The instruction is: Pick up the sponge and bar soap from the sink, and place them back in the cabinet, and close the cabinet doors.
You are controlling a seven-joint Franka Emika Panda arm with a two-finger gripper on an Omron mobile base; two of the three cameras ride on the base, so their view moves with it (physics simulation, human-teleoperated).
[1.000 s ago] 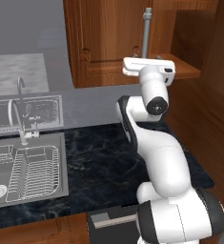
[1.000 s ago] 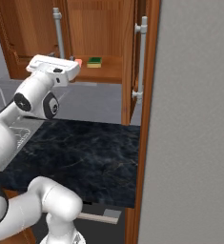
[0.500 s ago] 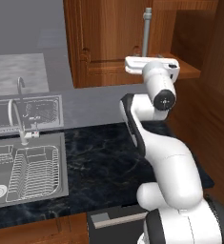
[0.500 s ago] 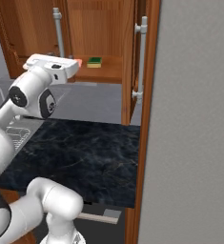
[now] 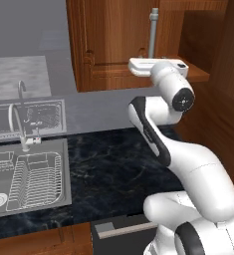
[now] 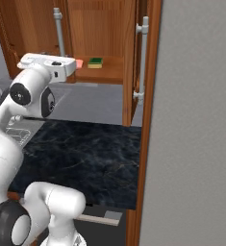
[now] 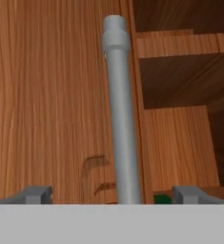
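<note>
The sponge [image 6: 95,62], dark green with a yellowish edge, lies on the shelf of the cabinet [image 6: 109,74]. Just left of it the pink bar soap [image 6: 79,63] peeks out from behind my hand. My gripper [image 7: 111,195] is open, level with the shelf, and the silver bar handle [image 7: 120,119] of the left cabinet door [image 5: 113,40] stands between its fingertips [image 7: 35,194], untouched by them. A green sliver of the sponge [image 7: 162,198] shows past the handle. The right door [image 6: 132,62] stands wide open, edge-on. The sink [image 5: 29,174] lies low at the left, holding only its wire rack.
A faucet [image 5: 20,117] rises behind the sink. Dark marble counter [image 5: 113,164] runs under the cabinet. A dark drawer [image 5: 123,231] sits beside my base. A grey wall panel [image 6: 196,120] stands close on the right, next to the right door's handle [image 6: 143,57].
My hand has stayed at the left door's handle while the forearm and elbow behind it have swung round. The sponge and soap have not moved.
</note>
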